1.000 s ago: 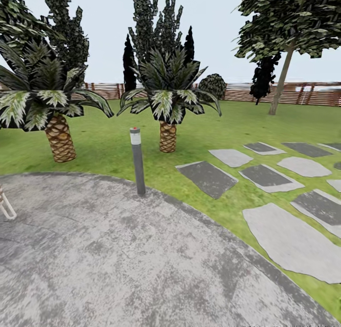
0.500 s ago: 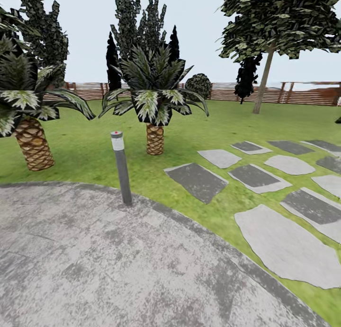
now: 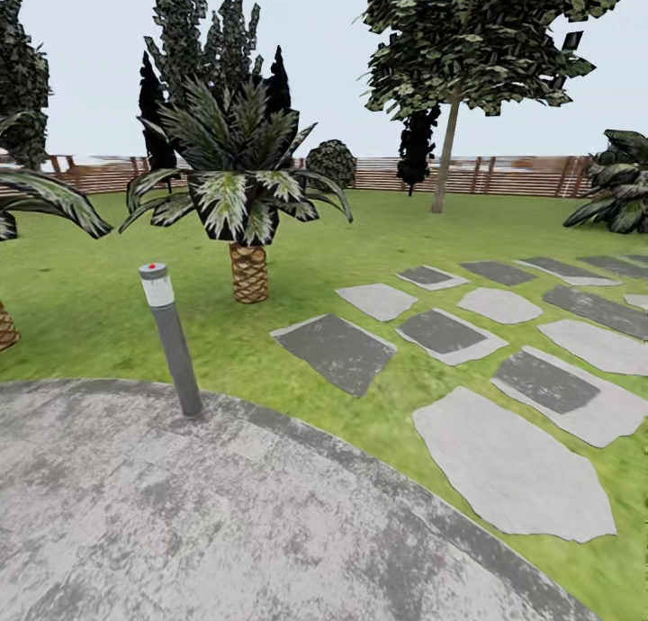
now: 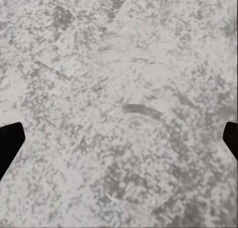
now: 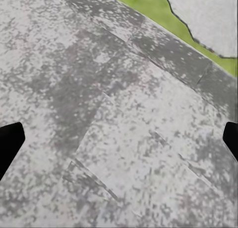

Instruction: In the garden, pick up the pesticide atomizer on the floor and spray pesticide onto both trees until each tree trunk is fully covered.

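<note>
Head view puts you on a round paved patio (image 3: 225, 522) of mottled grey stone, its curved edge meeting the garden lawn (image 3: 378, 234). A short grey bollard light (image 3: 171, 337) with a red dot on its cap stands tilted at that edge, just where paving meets grass. Beyond it, a low palm (image 3: 241, 198) with a scaly brown stem rises from the grass, and a second palm (image 3: 36, 209) shows partly at the left border. To your right, flat stepping stones (image 3: 508, 463) in light and dark grey lie scattered across the lawn, running away toward the far side. At the back, a brown slatted fence (image 3: 513, 175) closes off the garden. One tall tree (image 3: 477, 36) with a slim pale trunk (image 3: 445, 153) and dark foliage overhead stands well apart, near the fence; dark columnar trees (image 3: 211, 45) and a round bush (image 3: 331, 162) stand near the fence behind the palm. Left wrist view looks straight down on grey paving, with the left gripper (image 4: 119, 139) showing as two dark fingertips (image 4: 9, 141) at opposite edges, spread wide and holding nothing. Right wrist view gives you the right gripper (image 5: 119, 139) the same way, fingertips (image 5: 9, 141) far apart and empty, over paving with a strip of grass (image 5: 158, 12) and a stepping stone's corner beyond.
</note>
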